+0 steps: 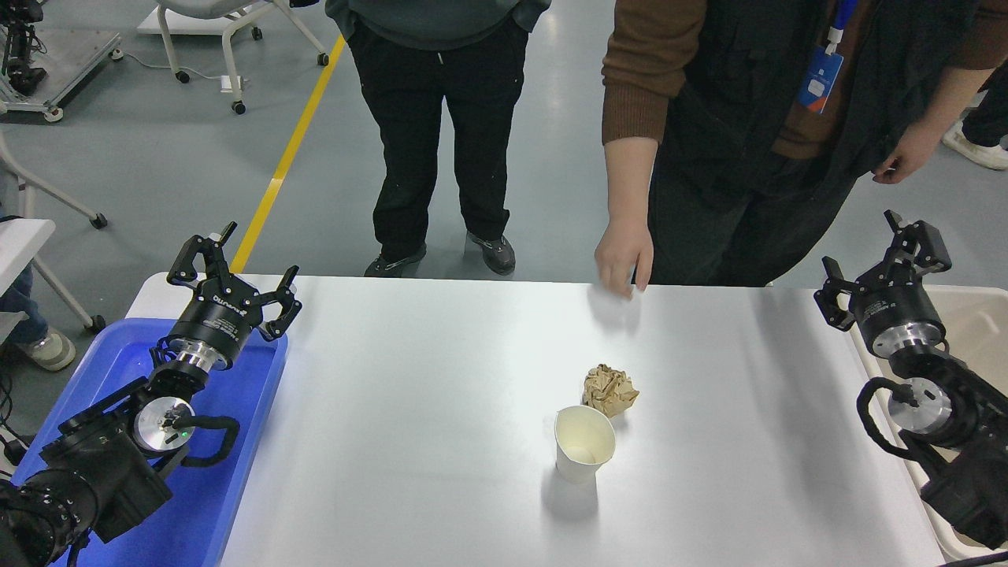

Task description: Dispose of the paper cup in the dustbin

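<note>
The paper cup stands upright, empty, mid-table, just near of a crumpled brown paper ball. The right gripper, fingers spread, hovers over the dustbin. The left gripper, spread, hangs over the blue tray.

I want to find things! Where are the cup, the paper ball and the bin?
cup (pixel 583 450), head view, inside wall.
paper ball (pixel 609 390), head view, crumpled middle.
bin (pixel 976 335), head view, inner wall.

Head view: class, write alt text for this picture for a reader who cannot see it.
A paper cup stands upright on a white table beside a crumpled brown paper ball. The left gripper hangs open over a blue tray; the right gripper is open above the dustbin.
</note>
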